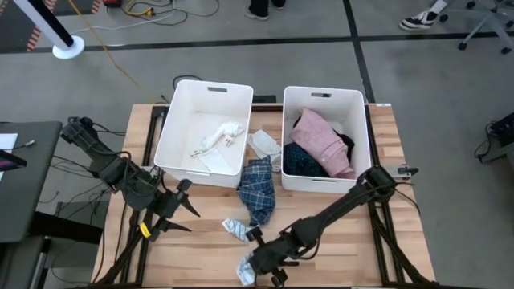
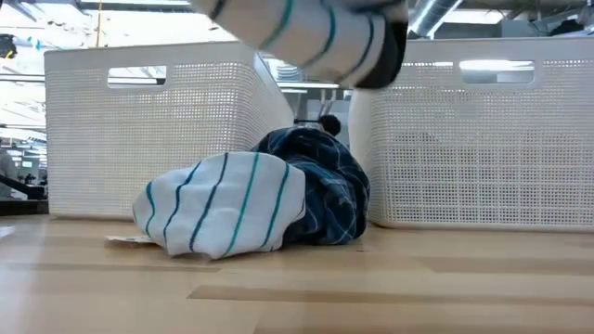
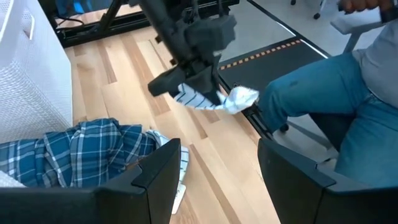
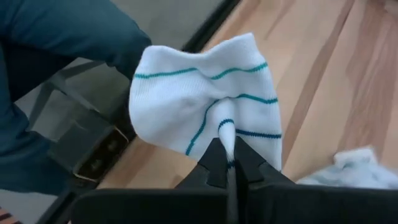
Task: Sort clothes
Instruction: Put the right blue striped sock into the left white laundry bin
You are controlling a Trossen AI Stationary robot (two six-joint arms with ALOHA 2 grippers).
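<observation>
A: Right gripper (image 4: 231, 163)?
B: Clenched on ribbed white sock, teal stripes (image 4: 208, 106), lifted over near table edge.
A: Left gripper (image 3: 217, 165)?
B: Spread apart, empty, near crumpled blue plaid garment (image 1: 259, 189).

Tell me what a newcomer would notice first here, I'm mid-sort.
The right end effector, at the table's front edge, is shut on a white sock with teal stripes, lifted off the wood. A second striped sock lies on the table against the crumpled blue plaid garment between the two white tubs. The right tub holds the pink garment; the left end effector hovers open beside the left tub.
</observation>
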